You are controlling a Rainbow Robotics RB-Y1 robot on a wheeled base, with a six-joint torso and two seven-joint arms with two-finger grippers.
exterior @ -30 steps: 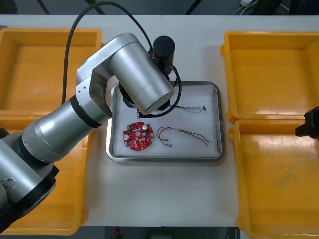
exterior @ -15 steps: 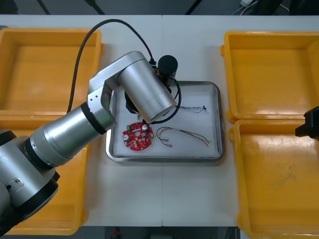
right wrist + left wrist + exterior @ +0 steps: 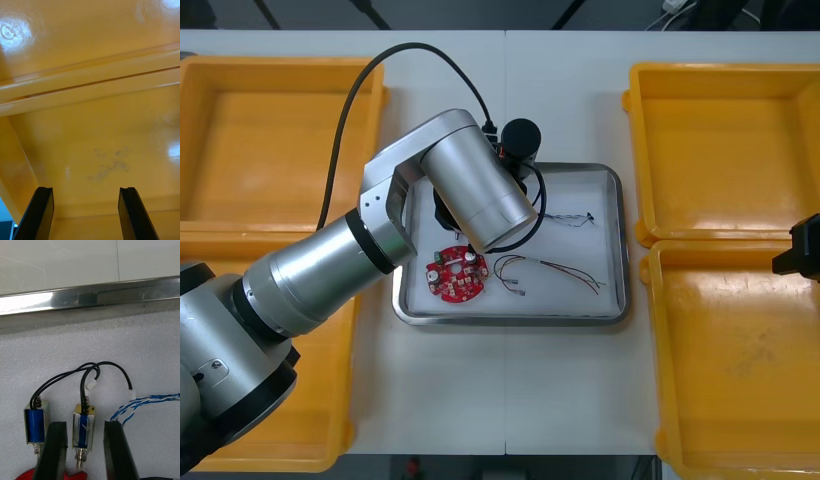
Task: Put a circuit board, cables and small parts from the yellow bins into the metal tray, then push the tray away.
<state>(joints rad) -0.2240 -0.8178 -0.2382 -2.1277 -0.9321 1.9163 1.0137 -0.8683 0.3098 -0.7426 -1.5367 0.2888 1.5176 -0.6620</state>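
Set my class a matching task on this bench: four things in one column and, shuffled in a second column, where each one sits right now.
Things
1. right gripper
2. round red circuit board
3. twisted blue and white cable
4. small metal part nearer that cable

Places
A. between the open fingers of the left gripper
B. over a yellow bin, fingers apart
C. in the metal tray, towards its near left corner
D. on the tray's white lining, just outside one left-gripper finger

Pairs: 1-B, 2-C, 3-D, 4-A
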